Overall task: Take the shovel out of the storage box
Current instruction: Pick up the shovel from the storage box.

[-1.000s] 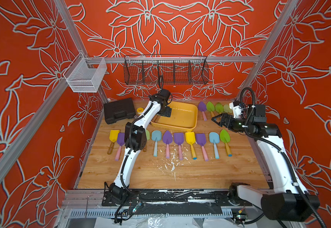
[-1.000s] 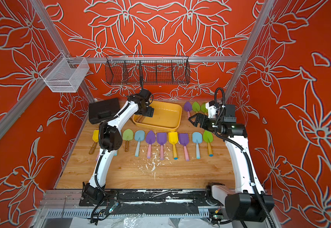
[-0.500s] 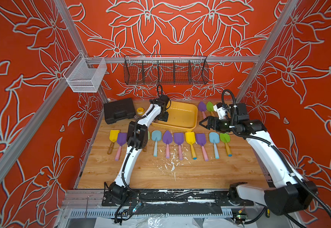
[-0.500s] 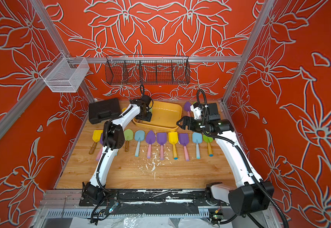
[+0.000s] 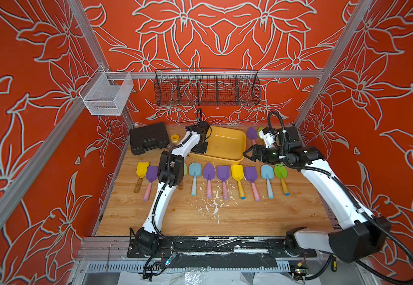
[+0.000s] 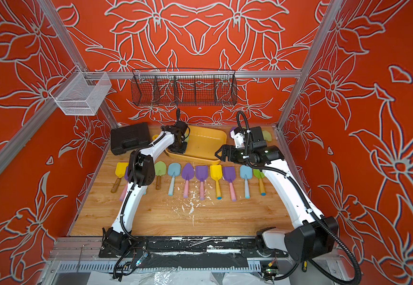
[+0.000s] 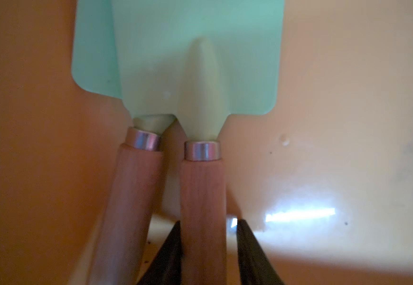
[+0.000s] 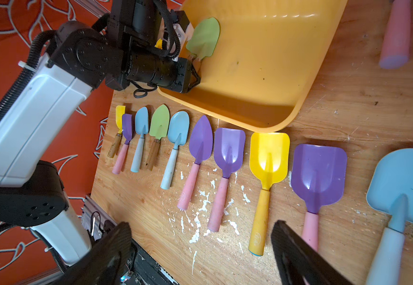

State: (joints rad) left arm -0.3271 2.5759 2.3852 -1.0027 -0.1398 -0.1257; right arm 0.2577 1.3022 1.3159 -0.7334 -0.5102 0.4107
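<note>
My left tool [image 7: 206,225] is down inside the box [image 5: 227,150], at the end nearest the left arm. The shovel [image 7: 200,61] lies right ahead of it, with its green blade resting on the yellow plastic and pointing away from the tool. Its wooden handle [image 7: 201,192] runs back between the two black fingers [image 7: 168,256]. One finger sits against the handle, but on the other side I see a thin bright sliver between finger and wood. So the tool is narrowed around the handle, and I cannot tell whether it has actually clamped. A second handle and blade edge beside the real one look like a reflection in the glossy box wall. In the right wrist view the same shovel [image 8: 204,37] shows just past the left tool's tip, blade up by the wall and all of it inside the box. My right tool [image 8: 200,256] hangs above the tabletop [image 5: 200,217] with its fingers [image 8: 111,254] spread wide and nothing between them. In both top views it is close by the box corner nearest the right arm. Below and ahead of it lies the row of shovels [image 5: 222,171], side by side, handles pointing away from the box. A black case [image 5: 148,138] sits outside the box, off to the left tool's side.
</note>
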